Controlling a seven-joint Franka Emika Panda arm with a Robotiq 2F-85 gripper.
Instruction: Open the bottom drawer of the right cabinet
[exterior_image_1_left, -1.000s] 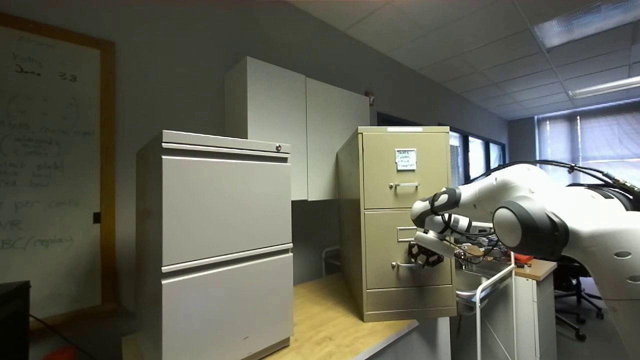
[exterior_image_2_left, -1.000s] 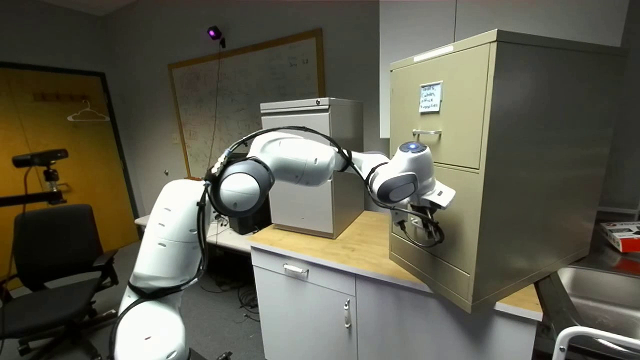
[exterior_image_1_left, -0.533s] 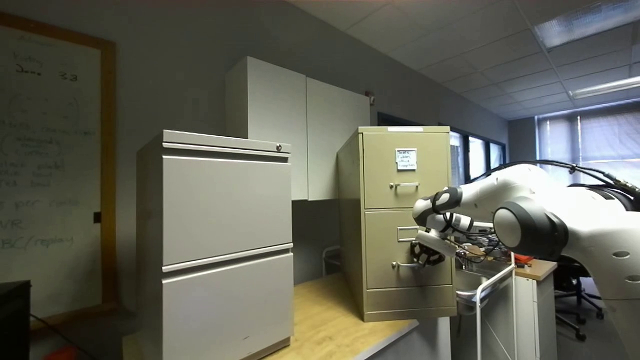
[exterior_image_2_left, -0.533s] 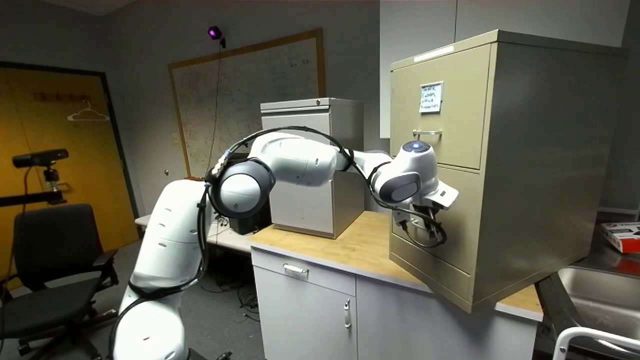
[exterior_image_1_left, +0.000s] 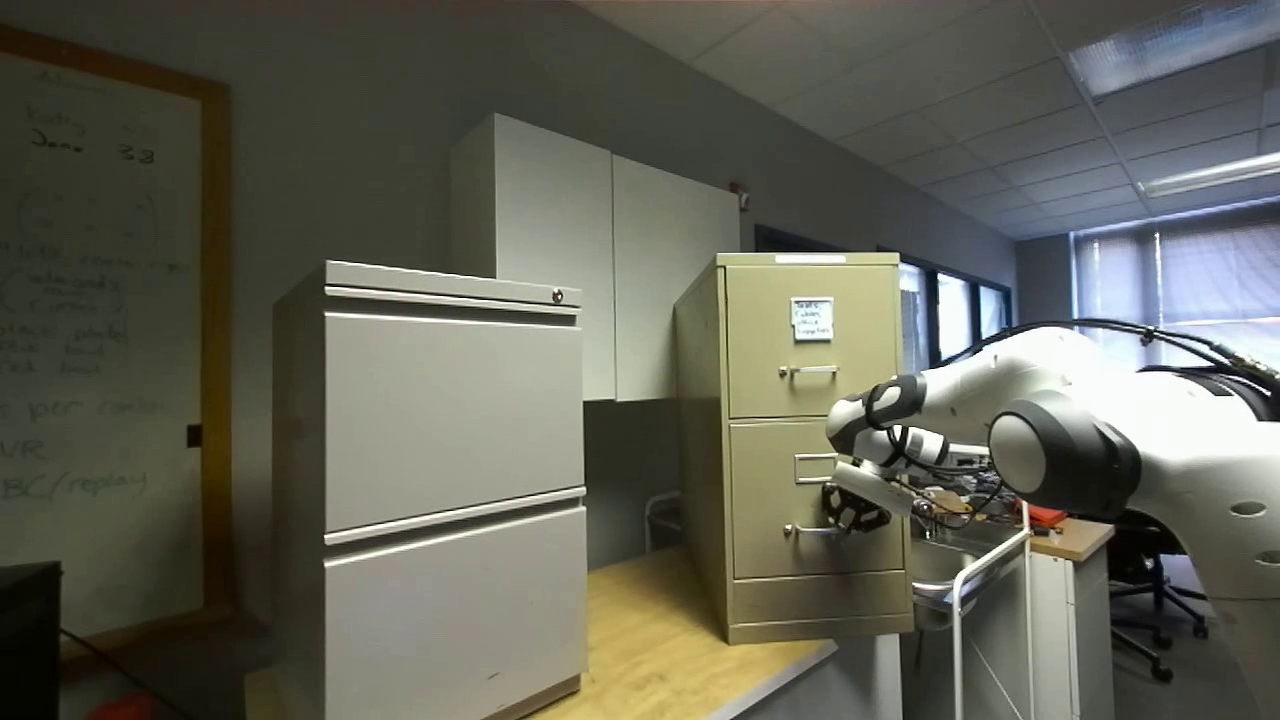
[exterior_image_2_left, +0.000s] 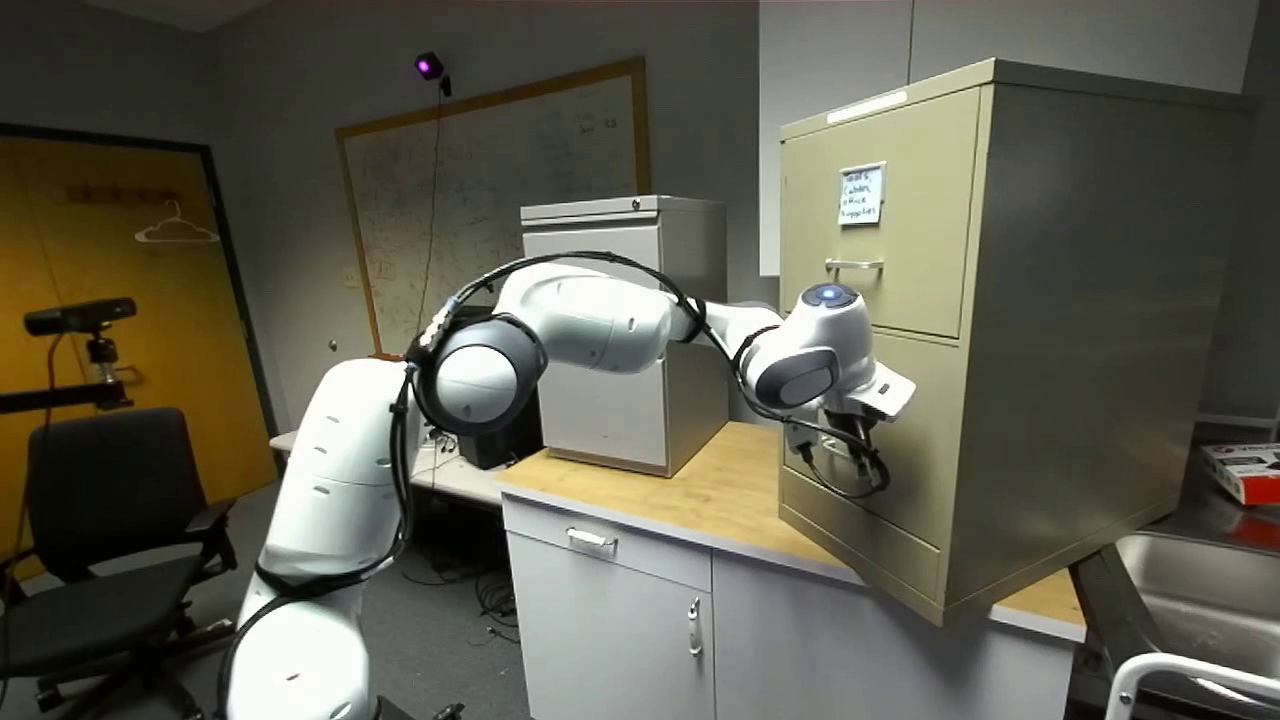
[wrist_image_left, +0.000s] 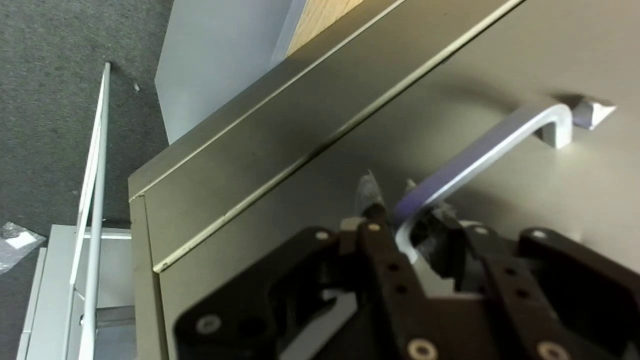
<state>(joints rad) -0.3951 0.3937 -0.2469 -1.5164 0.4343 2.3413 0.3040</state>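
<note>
The tan right cabinet (exterior_image_1_left: 705, 460) stands upright in both exterior views (exterior_image_2_left: 1090, 330). Its bottom drawer (exterior_image_1_left: 765, 480) has a front flush with the cabinet frame; it also shows in an exterior view (exterior_image_2_left: 920, 420) and the wrist view (wrist_image_left: 575, 190). The drawer's metal handle (wrist_image_left: 495, 140) runs diagonally in the wrist view, and its left part shows in an exterior view (exterior_image_1_left: 803, 530). My gripper (wrist_image_left: 402, 200) has its fingers close together around one end of the handle. It appears shut on it. In both exterior views the gripper (exterior_image_1_left: 850, 512) covers the handle's right part (exterior_image_2_left: 858, 462).
A light grey cabinet (exterior_image_1_left: 455, 420) stands to the left on the wooden counter (exterior_image_1_left: 650, 615). A white rail (exterior_image_1_left: 957, 630) and a steel sink (exterior_image_2_left: 1190, 570) lie by the tan cabinet's right side. The top drawer (exterior_image_1_left: 755, 340) with a paper label is above.
My gripper has shifted very slightly to the right in both exterior views since one second ago. The last half second shows almost no motion. The drawer front looks unchanged.
</note>
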